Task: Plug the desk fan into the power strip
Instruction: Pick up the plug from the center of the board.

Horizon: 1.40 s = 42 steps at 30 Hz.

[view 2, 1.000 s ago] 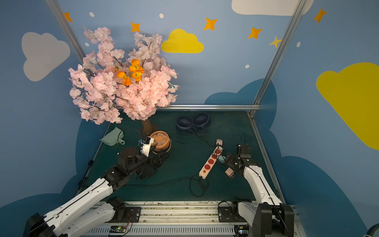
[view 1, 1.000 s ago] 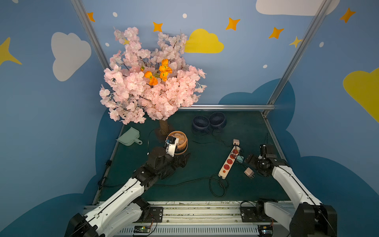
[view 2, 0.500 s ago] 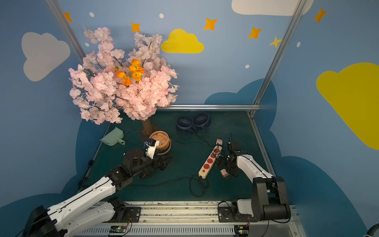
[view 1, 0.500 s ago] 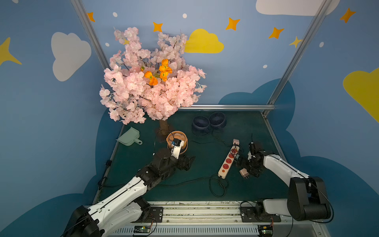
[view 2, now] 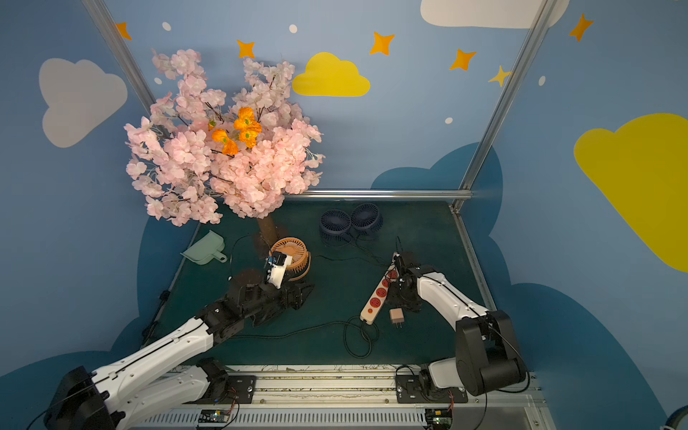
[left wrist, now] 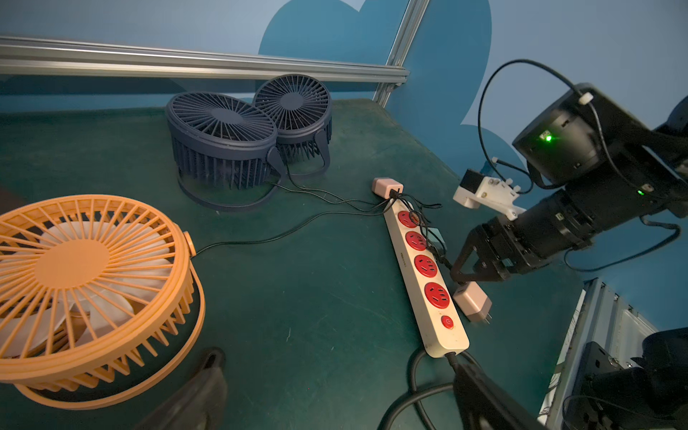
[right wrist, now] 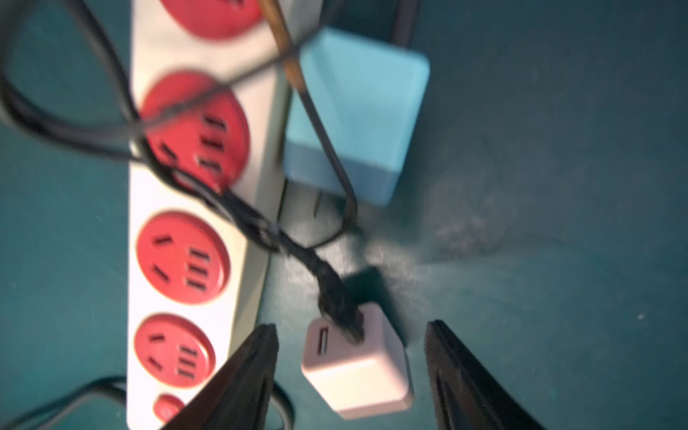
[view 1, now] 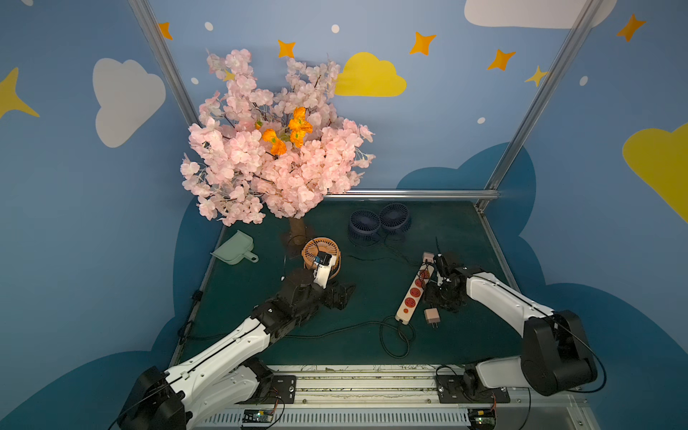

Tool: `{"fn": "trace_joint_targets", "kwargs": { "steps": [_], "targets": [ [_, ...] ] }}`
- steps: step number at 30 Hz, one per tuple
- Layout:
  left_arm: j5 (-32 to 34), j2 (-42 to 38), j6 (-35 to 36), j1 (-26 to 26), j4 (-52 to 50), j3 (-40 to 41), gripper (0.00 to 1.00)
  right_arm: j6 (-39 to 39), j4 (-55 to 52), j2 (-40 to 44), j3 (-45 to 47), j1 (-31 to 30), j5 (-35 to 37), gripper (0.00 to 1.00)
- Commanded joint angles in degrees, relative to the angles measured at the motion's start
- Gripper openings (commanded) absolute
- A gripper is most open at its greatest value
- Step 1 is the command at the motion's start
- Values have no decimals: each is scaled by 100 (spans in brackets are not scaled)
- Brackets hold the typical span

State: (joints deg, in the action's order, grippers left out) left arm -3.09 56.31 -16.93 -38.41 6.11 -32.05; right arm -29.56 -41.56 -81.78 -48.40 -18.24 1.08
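Note:
The cream power strip [view 1: 412, 294] [left wrist: 420, 275] [right wrist: 186, 223] lies on the green mat with its red sockets facing up. A pink plug adapter [view 1: 431, 316] [left wrist: 473, 303] [right wrist: 357, 368] lies loose beside its button end, a thin black cable in its port. My right gripper [view 1: 433, 303] [right wrist: 350, 327] is open, one jaw on each side of this adapter with a gap at both sides. The orange desk fan [view 1: 321, 253] [left wrist: 82, 268] stands mid-table. My left gripper [view 1: 340, 294] [left wrist: 338, 365] hovers open and empty in front of the fan.
Two dark blue fans [view 1: 378, 221] [left wrist: 245, 130] stand at the back, their cables crossing the strip. A light blue adapter [right wrist: 357, 111] lies against the strip's side, another pink adapter [left wrist: 387, 185] at its far end. The strip's black cord [view 1: 396, 337] loops in front. Dustpan [view 1: 234, 248] and blossom tree [view 1: 275, 160] at left.
My right arm has swung in from the right to the strip and come down over the loose pink adapter, its jaws narrowing. The left arm has edged forward beside the orange fan.

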Motion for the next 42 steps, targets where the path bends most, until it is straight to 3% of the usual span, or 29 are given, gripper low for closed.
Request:
{"fn": "trace_joint_targets", "kwargs": {
  "steps": [1,8,17,23,29,35,42],
  "targets": [
    [-65,13,-6,-41,152,-192,100,432,-131,-266,-250,-32,279,58],
    [-12,-10,-78,-115,158,-170,100,569,-32,-626,-259,-31,108,37],
    [-23,53,-39,-176,154,-217,100,436,-10,-351,108,54,175,0],
    [-90,172,-112,-360,332,-311,100,291,-39,634,296,561,-200,0],
    [-295,788,-306,-893,815,-664,99,99,-424,1769,-85,1136,-372,0],
    [-870,1816,-668,-1498,1432,-1552,98,124,-405,2757,-628,1278,-360,0],
    [-1646,3133,-996,-1853,1472,-2793,100,-145,-352,3058,-1395,1348,-686,0]
  ]
}}
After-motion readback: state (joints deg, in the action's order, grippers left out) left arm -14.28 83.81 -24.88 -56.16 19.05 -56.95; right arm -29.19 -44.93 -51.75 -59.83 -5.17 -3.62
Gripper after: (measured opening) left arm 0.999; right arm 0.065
